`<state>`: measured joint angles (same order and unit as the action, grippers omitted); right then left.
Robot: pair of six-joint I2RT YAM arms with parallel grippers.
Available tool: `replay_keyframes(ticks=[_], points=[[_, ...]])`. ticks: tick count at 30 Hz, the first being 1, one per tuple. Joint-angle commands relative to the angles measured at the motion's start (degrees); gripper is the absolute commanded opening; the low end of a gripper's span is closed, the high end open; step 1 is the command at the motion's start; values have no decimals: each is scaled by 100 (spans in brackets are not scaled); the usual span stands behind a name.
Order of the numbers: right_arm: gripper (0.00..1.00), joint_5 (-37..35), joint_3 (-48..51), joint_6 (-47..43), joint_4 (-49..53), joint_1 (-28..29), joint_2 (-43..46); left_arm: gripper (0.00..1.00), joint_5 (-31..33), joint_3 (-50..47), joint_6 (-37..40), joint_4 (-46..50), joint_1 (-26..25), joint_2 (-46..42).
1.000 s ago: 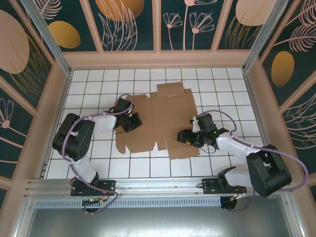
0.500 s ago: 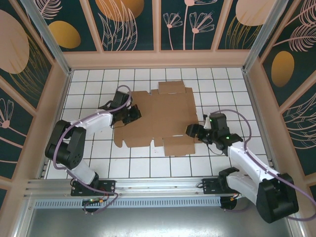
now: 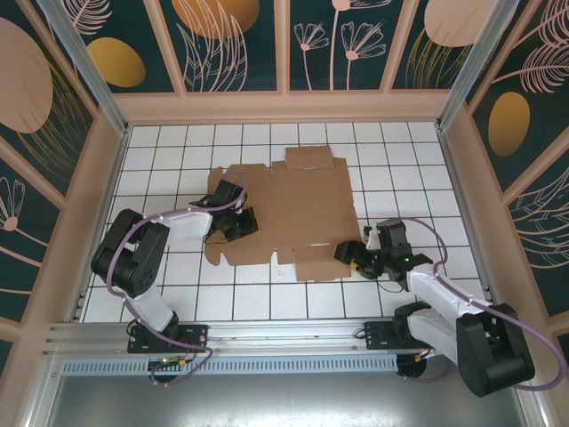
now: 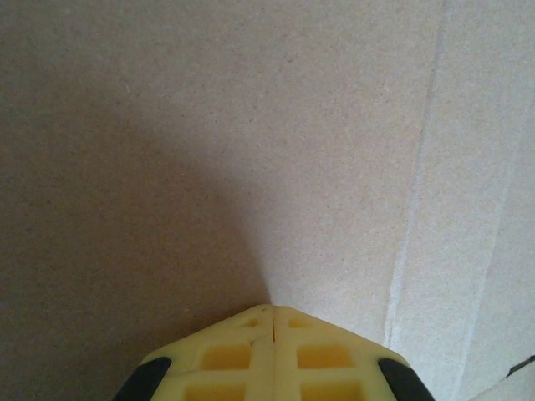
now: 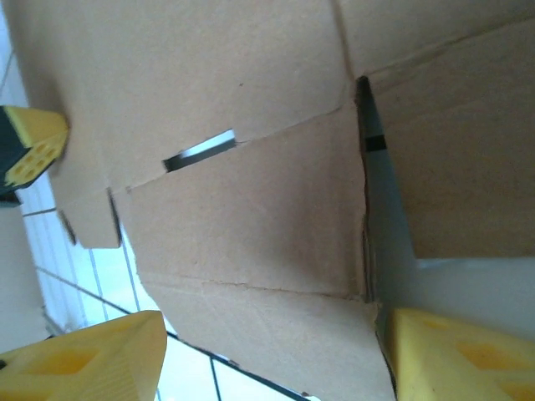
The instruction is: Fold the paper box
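Observation:
The paper box [image 3: 293, 209] is a flat brown cardboard blank lying open on the white tiled table [image 3: 178, 151]. My left gripper [image 3: 240, 222] rests on its left panel. In the left wrist view its yellow fingertips [image 4: 272, 311] are shut together with nothing between them, against bare cardboard [image 4: 251, 125] beside a crease line [image 4: 410, 234]. My right gripper [image 3: 351, 256] is at the blank's near right corner. In the right wrist view its jaws [image 5: 267, 359] stand wide open, and the corner flap [image 5: 251, 251] lies between the two yellow fingers [image 5: 460, 359], close to the right one.
Wooden walls with dark floral panels [image 3: 284, 44] enclose the table on three sides. A metal rail [image 3: 284, 334] runs along the near edge by the arm bases. Bare tiles [image 3: 400, 151] lie right of the cardboard. A narrow slot [image 5: 199, 150] cuts the flap.
My right gripper has drawn back toward the near edge, still at the corner flap. The left gripper went a little farther up the panel and came back. The cardboard has turned slightly.

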<state>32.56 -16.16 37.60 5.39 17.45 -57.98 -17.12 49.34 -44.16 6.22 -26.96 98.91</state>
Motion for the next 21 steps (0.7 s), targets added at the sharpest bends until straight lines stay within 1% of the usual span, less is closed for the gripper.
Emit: replay_keyframes(ticks=[1,3,6,8,10,13,15,17,19,20,21], points=[[66,650,132,68,-798,-30,-11,0,38,1,108,-68,24,226],[62,669,213,38,-990,-54,72,0,-1,38,148,-51,20,279],[49,823,369,166,-1293,-147,170,0,15,93,193,8,24,261],[37,839,449,270,-1411,-189,196,0,63,152,255,100,20,219],[29,840,488,350,-1444,-208,212,0,131,235,331,213,24,179],[21,823,504,511,-1438,-236,332,0,315,381,513,405,24,-22],[17,868,503,746,-1509,-244,441,7,354,416,711,413,-5,-356],[15,948,461,996,-1602,-254,480,18,576,529,1148,490,-210,-719],[15,1014,424,1263,-1695,-256,483,32,912,603,1806,529,-614,-1119],[15,1025,382,1390,-1725,-256,476,37,1140,603,2191,557,-878,-1317],[15,1044,364,1509,-1747,-254,472,40,1364,682,2480,605,-1086,-1465]])
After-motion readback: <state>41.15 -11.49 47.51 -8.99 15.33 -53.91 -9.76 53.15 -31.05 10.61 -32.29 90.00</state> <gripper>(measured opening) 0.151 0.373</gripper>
